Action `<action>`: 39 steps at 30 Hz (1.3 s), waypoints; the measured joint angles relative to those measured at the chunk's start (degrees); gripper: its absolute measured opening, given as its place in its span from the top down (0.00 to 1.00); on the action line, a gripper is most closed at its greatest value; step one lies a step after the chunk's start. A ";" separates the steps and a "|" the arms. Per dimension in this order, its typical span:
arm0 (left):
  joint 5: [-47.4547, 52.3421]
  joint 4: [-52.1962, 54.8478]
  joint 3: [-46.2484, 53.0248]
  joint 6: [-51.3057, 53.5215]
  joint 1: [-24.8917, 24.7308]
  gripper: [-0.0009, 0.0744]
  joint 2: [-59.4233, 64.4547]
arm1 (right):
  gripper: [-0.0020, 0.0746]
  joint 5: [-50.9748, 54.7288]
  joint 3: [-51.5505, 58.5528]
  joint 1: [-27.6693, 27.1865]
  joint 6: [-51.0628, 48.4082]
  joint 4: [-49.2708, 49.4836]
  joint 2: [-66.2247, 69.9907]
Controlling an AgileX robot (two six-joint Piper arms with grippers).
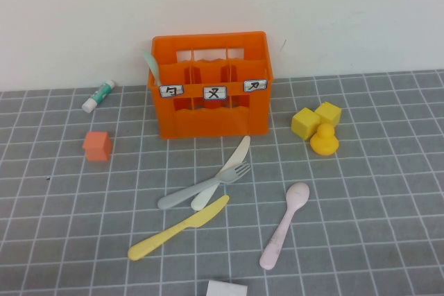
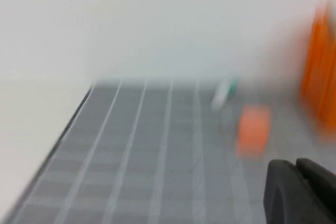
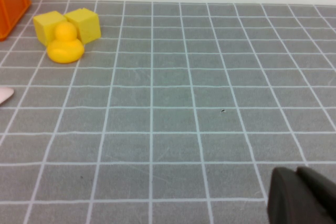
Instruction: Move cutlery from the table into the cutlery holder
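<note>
High view shows the yellow knife (image 1: 178, 227), grey-blue fork (image 1: 205, 186), cream-white knife (image 1: 222, 172) and pink spoon (image 1: 284, 224) lying near the orange cutlery holder (image 1: 211, 112), all slanting near-left to far-right, while left gripper (image 2: 304, 192) and right gripper (image 3: 304, 195) sit closed, empty.

The orange cutlery holder (image 1: 211, 88) stands upright at the back of the grey gridded counter (image 1: 388, 206). In front of it lie the cream knife (image 1: 223, 171) and grey-blue fork (image 1: 205, 186), crossed, with the yellow knife (image 1: 178, 228) and pink spoon (image 1: 284, 225) nearer.

grey gridded table (image 1: 388, 192), orange crate (image 1: 211, 112), scattered cutlery (image 1: 208, 188), yellow blocks (image 1: 316, 119)
</note>
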 joint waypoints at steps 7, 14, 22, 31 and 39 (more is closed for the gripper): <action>-12.71 -19.63 0.00 -20.25 0.00 0.99 0.00 | 0.98 0.00 0.00 0.00 0.00 0.00 0.00; -15.47 -25.79 0.00 -27.92 0.00 0.99 0.00 | 0.98 0.00 0.00 0.00 0.00 0.00 0.00; -16.42 -30.28 0.00 -35.35 0.00 0.99 0.00 | 0.98 0.00 0.00 0.00 0.02 0.00 0.00; -16.34 -27.98 -3.65 -42.13 0.09 0.99 0.00 | 0.98 0.00 0.00 0.00 0.12 0.00 0.00; 17.53 -6.99 -26.14 -9.24 0.09 0.99 6.61 | 0.98 0.00 0.00 0.00 0.12 0.00 0.00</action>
